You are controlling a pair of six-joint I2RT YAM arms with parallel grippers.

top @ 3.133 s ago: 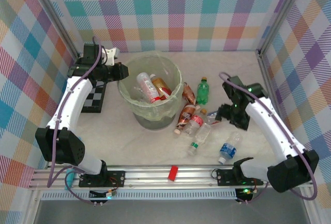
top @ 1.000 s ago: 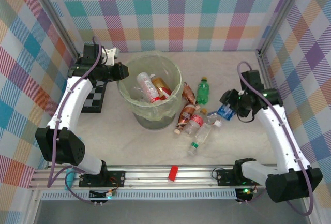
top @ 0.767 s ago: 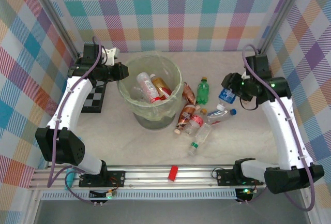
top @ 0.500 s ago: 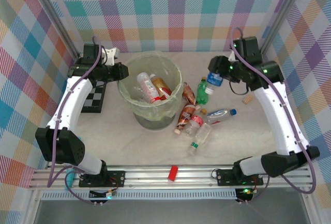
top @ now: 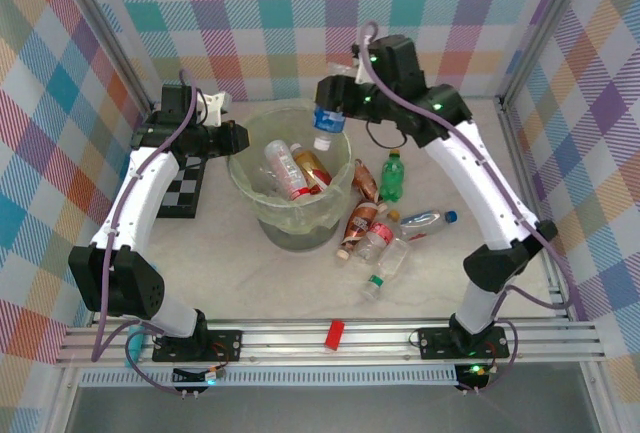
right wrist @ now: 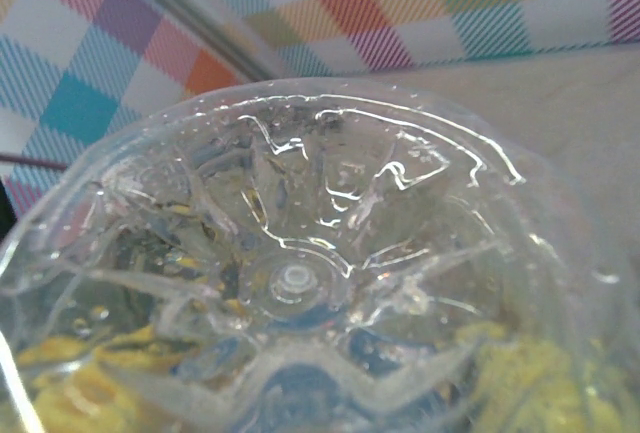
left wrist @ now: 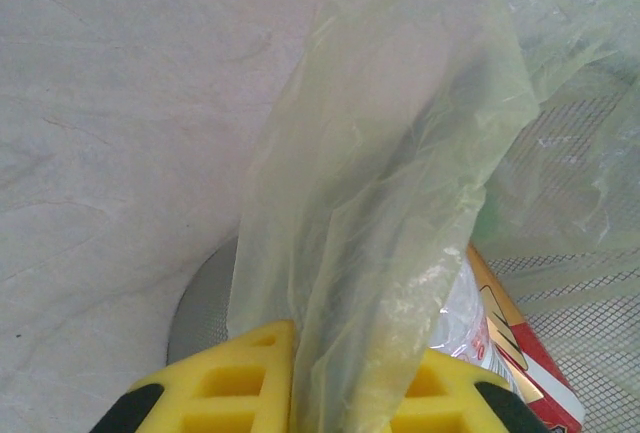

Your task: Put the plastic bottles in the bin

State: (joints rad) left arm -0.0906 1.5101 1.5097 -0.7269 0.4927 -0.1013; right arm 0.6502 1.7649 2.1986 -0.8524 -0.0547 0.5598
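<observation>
The right gripper (top: 331, 106) is clamping a blue-label bottle (top: 324, 129) above the bin (top: 243, 191), near 1 o'clock of its rim. The bottle's long axis is running across the gripper, with the base toward the wrist camera and the cap pointing down at the opening. The left gripper (top: 236, 141) is pinching the liner (left wrist: 400, 153) at 10 o'clock (keeping the mouth open, I judge). More bottles (top: 385, 263) are lying on the desk (top: 250, 273), from 3 to 5 o'clock of the bin.
</observation>
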